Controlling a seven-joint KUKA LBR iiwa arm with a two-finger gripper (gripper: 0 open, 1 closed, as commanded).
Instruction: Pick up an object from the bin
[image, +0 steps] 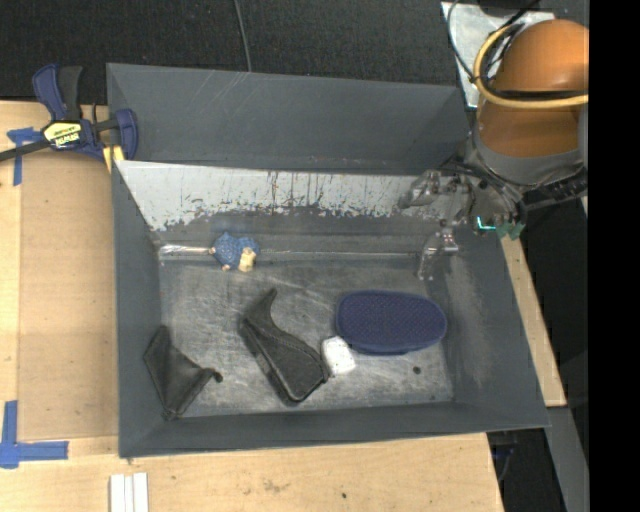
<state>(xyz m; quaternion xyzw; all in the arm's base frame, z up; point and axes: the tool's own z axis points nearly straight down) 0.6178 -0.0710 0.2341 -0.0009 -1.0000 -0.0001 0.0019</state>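
Note:
My gripper (438, 243) hangs at the bin's back right corner, above the floor and close to the right wall. The nearest thing is a dark blue oval mesh pad (390, 322), lying flat on the floor in front of the gripper and a little to its left. A small white lump (338, 356) rests against the pad's left end. Beside that lump lies a black angled piece (281, 350). I see nothing held in the gripper.
A small blue and cream figure (236, 250) lies on a clear rod (185, 250) by the back wall at left. A black folded piece (175, 375) sits in the front left corner. The sloping bin walls stand close to the gripper's right and rear.

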